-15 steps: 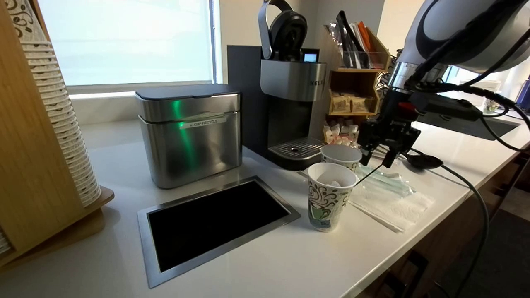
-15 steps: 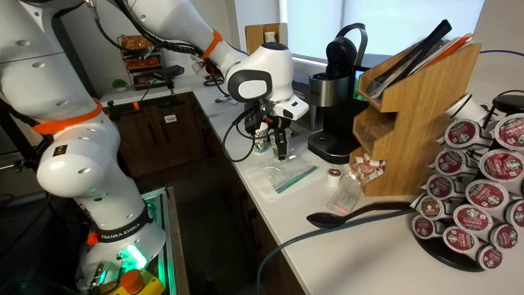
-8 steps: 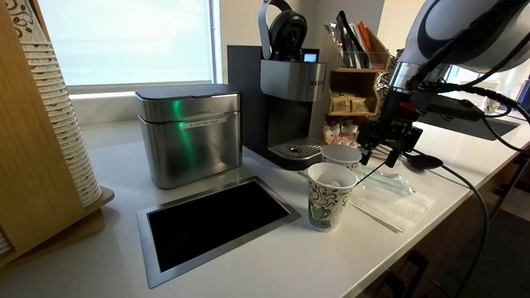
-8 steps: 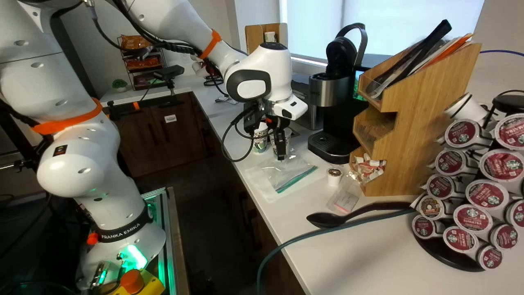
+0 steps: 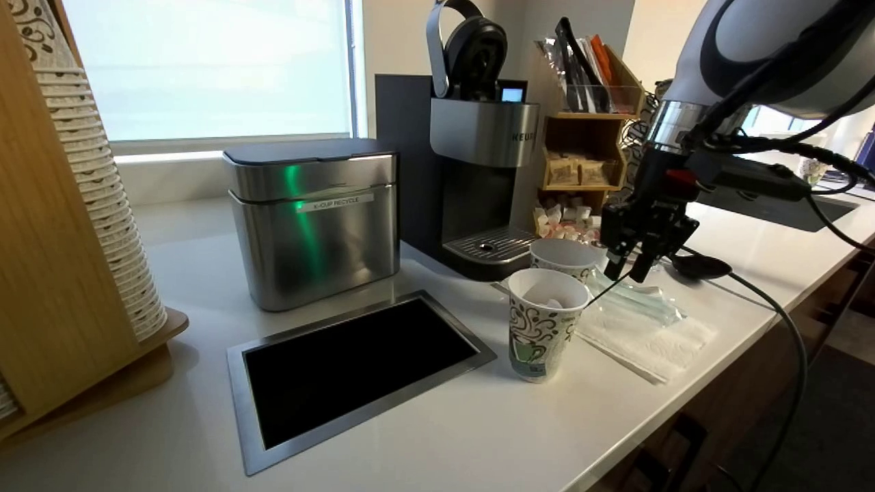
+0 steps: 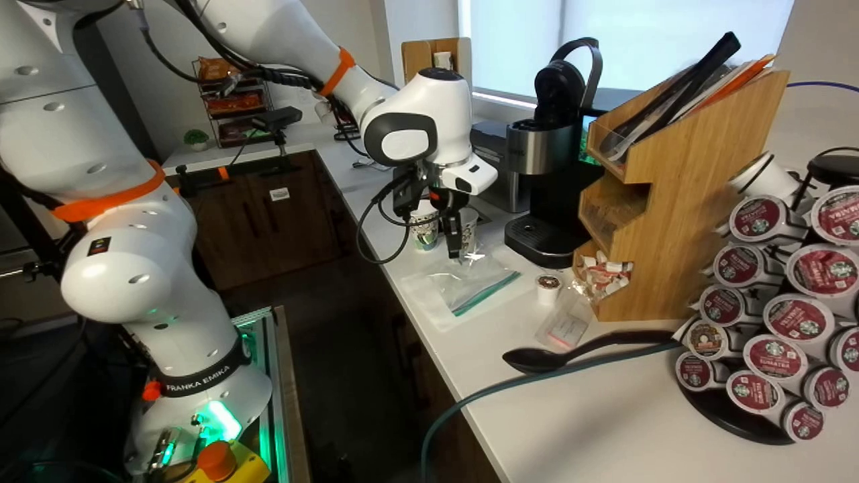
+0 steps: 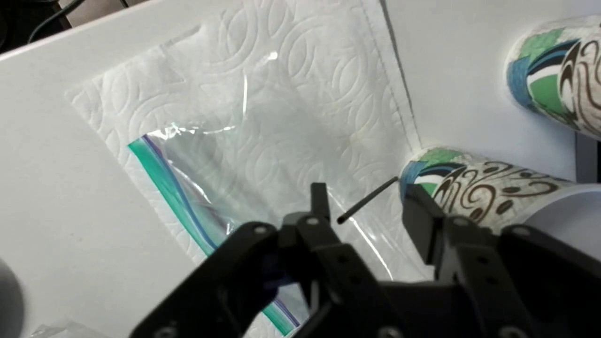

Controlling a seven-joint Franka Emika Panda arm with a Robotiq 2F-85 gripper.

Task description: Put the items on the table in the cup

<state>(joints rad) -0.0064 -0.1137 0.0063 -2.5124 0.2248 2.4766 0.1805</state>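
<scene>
Cups point(image 6: 425, 235) near hand point(image 7: 368, 206) cd tip if bumped. Fingers point(image 7: 320, 202) apart, nothing held; stick point(image 7: 367, 200) below, prob. item, is thin: gripping high wd miss. Bag point(image 6: 470, 285) under hand cd slide if brushed. Pod point(image 6: 548, 290), poss. item, well apart from hand, past bag.

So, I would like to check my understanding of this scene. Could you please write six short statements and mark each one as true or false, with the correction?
1. Two patterned cups stand upright on the counter. True.
2. The zip bag lies inside a cup. False: the zip bag lies on the paper towel.
3. In the wrist view, a thin dark stick shows in the gap between the fingers of the gripper. True.
4. The gripper is shut. False: its fingers stand apart.
5. The coffee machine stands closed. False: the coffee machine has its lid raised.
6. The label on the steel bin reads K-CUP RECYCLE. True.
</scene>
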